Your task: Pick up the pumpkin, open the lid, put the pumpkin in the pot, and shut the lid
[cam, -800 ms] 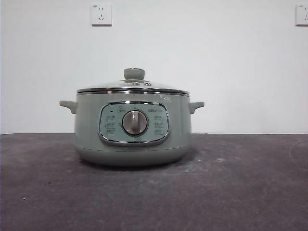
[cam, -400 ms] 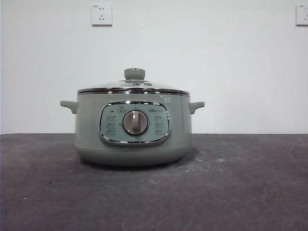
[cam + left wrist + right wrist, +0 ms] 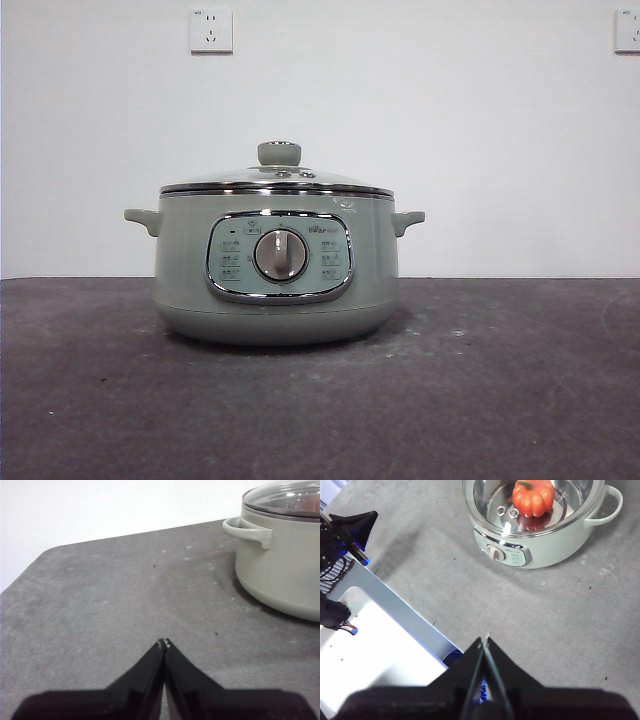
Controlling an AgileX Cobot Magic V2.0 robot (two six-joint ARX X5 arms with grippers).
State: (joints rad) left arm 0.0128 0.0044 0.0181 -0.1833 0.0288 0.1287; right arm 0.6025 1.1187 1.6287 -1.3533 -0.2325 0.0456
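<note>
Black and pressed tip to tip, the left gripper [image 3: 163,643] hangs low over the grey table [image 3: 100,605], the pot [image 3: 280,565] near it and cut off by the frame edge; the right gripper [image 3: 483,641], also closed and empty, hangs high above the table. From there the pot sits toward one o'clock, its lid [image 3: 535,505] seated, the knob hard to make out. The pumpkin [image 3: 533,497] lies inside under the glass, hidden in the front view.
</note>
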